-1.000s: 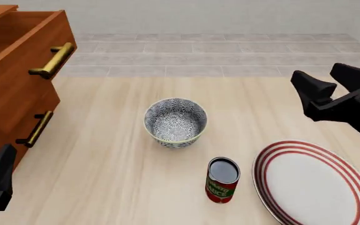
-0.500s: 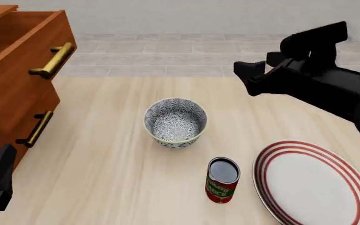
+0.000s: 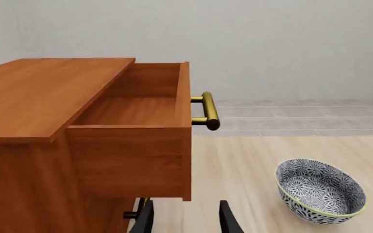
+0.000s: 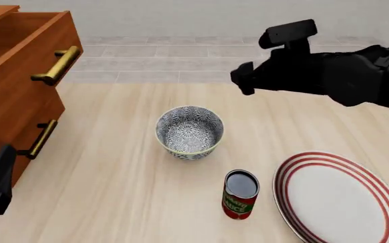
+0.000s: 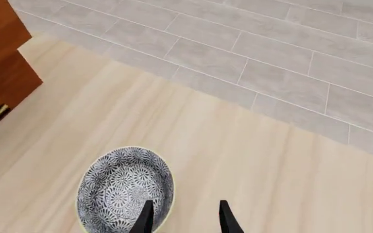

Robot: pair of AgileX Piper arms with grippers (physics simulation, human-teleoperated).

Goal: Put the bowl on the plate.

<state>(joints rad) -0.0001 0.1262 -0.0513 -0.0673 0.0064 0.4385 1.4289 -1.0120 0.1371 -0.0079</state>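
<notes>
Pale wood table (image 4: 113, 202) under both arms: within the last second the right gripper (image 4: 243, 78) has swung in from the right edge to hang above and just beyond the bowl (image 4: 190, 131), fingers apart and holding nothing, so a grasp looks near. Both bowl and plate (image 4: 343, 200) are empty, well apart, a can (image 4: 240, 194) between them. The left gripper (image 3: 185, 221) idles, parted, by the cabinet's (image 3: 57, 126) open, empty-looking drawer (image 3: 138, 111).
</notes>
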